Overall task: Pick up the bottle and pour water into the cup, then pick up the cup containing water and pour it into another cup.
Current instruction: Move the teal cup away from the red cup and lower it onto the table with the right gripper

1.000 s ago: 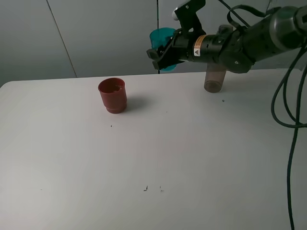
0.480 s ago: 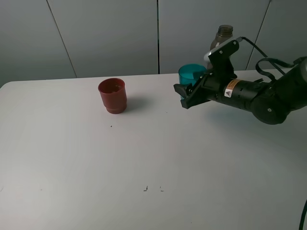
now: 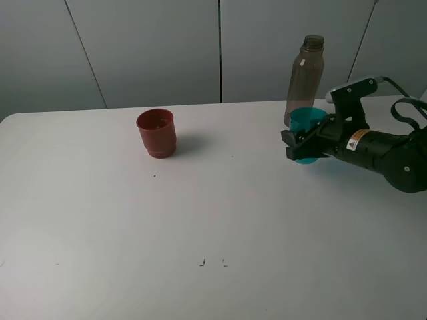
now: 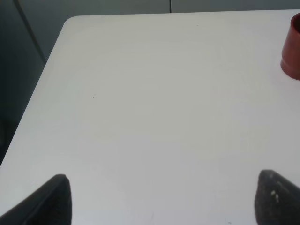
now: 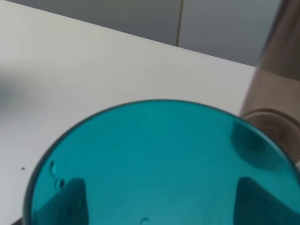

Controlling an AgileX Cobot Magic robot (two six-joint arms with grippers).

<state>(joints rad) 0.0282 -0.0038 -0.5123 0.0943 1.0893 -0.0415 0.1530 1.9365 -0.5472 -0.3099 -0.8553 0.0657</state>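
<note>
The teal cup (image 3: 307, 123) is held upright in the right gripper (image 3: 298, 145), whose jaws are closed on its sides; through the translucent wall the two finger pads (image 5: 69, 200) are seen pressed against the outside. The cup is carried low at the right of the white table (image 3: 200, 213) — whether its base touches the surface cannot be told. A few small droplets cling to its inner wall. Just behind it, close to the table's far edge, the tall smoky bottle (image 3: 304, 79) stands upright and uncapped, near the cup's rim but not touching it as far as can be seen. The red cup (image 3: 157, 133) stands upright well apart, toward the left of the table, with nothing near it.

The left gripper (image 4: 161, 197) is seen only in its own wrist view — two dark fingertips (image 4: 51, 199) spread wide above bare table, nothing between them, the red cup just visible at the frame's edge.
</note>
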